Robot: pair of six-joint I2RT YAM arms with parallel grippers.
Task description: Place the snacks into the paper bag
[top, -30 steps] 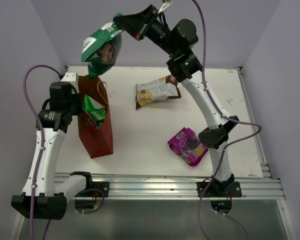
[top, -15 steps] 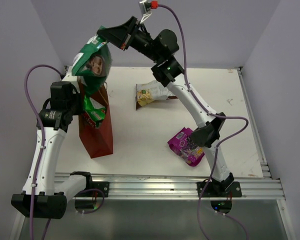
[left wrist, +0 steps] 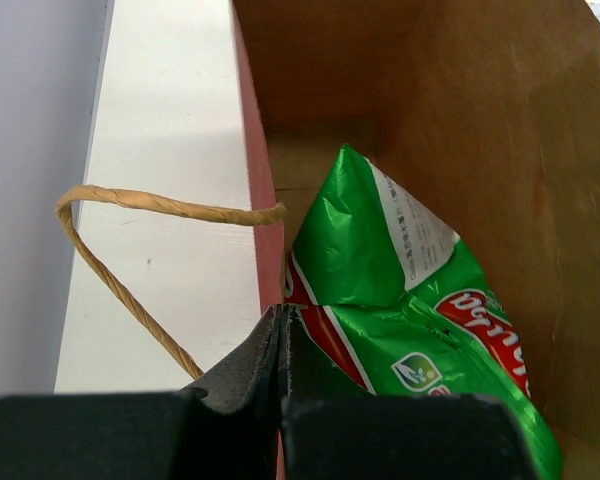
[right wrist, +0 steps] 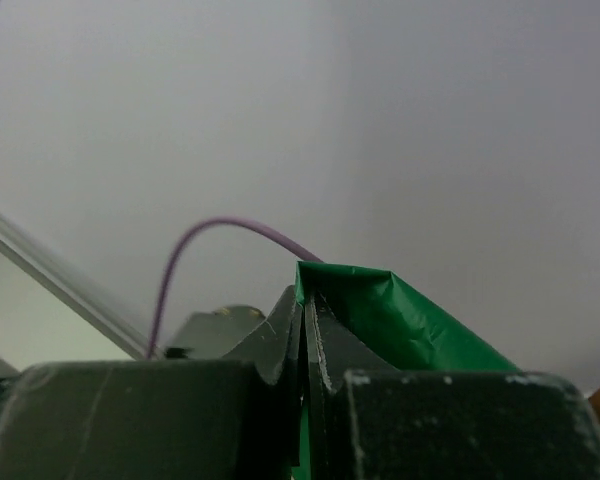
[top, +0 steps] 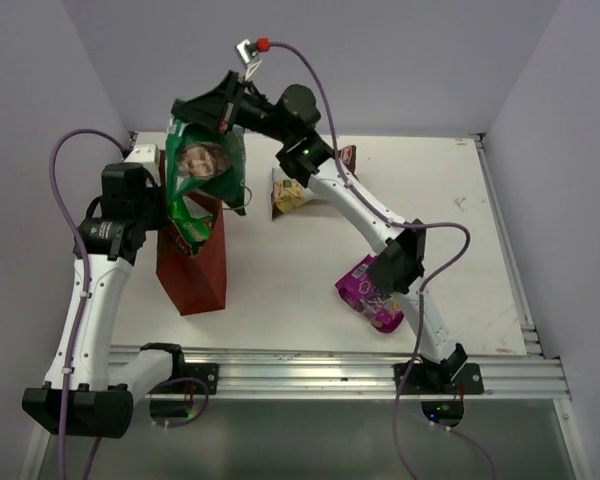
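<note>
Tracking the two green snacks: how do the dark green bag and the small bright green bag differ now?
Place: the dark green bag hangs over the paper bag; the small bright green bag lies inside it. Grip: the jaws of the right gripper pinch the dark green bag's top edge; nothing holds the bright green one. Print: dark green shows a round picture, bright green a red logo. Both are green foil packets.

White arms carry black joints and purple cables.

Dark green bag above open red-brown paper bag, bright green bag inside; chip bag, purple packet outside.
</note>
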